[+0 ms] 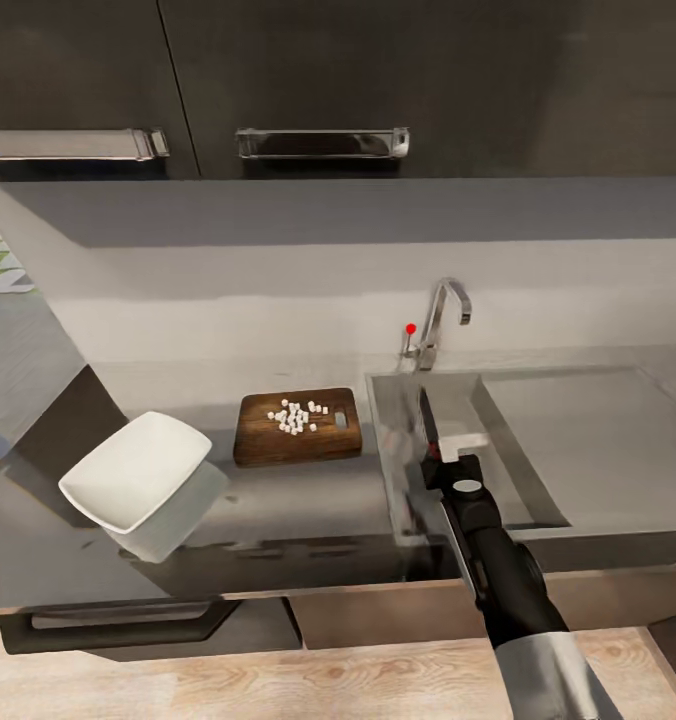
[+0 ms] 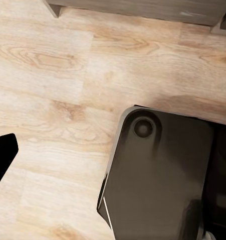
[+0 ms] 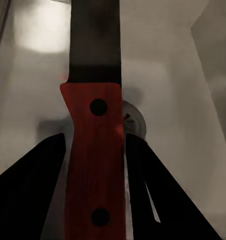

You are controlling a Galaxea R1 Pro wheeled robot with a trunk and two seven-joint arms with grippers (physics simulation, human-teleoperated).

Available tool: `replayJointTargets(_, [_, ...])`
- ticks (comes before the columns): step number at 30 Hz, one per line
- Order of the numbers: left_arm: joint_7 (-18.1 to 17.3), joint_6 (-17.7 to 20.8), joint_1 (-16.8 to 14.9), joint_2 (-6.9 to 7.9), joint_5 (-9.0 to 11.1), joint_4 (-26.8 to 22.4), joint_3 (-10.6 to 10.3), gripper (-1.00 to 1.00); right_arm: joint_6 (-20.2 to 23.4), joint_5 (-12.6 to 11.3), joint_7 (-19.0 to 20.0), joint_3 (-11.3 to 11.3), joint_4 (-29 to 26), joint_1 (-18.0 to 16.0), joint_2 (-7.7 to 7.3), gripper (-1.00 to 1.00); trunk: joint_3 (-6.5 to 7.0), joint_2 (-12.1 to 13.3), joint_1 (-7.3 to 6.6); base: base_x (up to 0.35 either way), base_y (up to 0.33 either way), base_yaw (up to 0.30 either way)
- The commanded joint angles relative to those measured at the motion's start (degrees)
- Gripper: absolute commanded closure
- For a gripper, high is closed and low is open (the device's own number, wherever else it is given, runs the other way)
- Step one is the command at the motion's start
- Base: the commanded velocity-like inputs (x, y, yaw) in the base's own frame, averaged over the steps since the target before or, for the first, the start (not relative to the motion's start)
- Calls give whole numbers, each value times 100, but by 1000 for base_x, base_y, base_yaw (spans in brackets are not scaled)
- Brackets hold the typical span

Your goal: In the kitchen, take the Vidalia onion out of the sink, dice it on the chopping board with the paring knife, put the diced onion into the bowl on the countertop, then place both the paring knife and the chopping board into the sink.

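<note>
The right gripper (image 3: 95,165) is clamped on the paring knife (image 1: 428,425) by its red handle, holding it above the sink (image 1: 538,440) at centre-right of the head view. To set it down well, lower it toward the basin floor before releasing. Its long axis runs up the frame, blade tip toward the tap (image 1: 443,320). The diced onion (image 1: 296,415) apparently sits on the chopping board (image 1: 253,440), left of the sink; the left gripper's state I cannot tell
</note>
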Motion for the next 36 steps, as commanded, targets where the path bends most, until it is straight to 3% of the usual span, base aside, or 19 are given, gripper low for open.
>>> replayJointTargets(1, [56, -13, -2, 10, 27, -11, -45, -100, -3, -12, -12, -49, 15, -4, 2, 100, -8, -9, 3, 0, -7, 0])
replayJointTargets(9, [56, -13, -1, 10, 27, -23, -45, -100, -3, -444, -14, -87, 34, -4, -14, 100, -17, -9, 3, 87, -1, 0])
replayJointTargets(18, [56, -13, -1, 10, 27, -28, -45, -100, 26, -472, -16, -96, 74, -4, -15, 100, -92, -9, 3, 140, 0, 0])
replayJointTargets(27, [56, -13, -3, 10, 27, -46, -45, -100, -19, -559, 1, -105, 713, -4, -15, 100, -175, -9, 3, 2, 0, 0])
replayJointTargets(36, [56, -13, -3, 10, 27, -48, -45, -100, -22, -638, 2, -105, 753, -4, -23, 100, -258, -9, 3, 130, -93, 0])
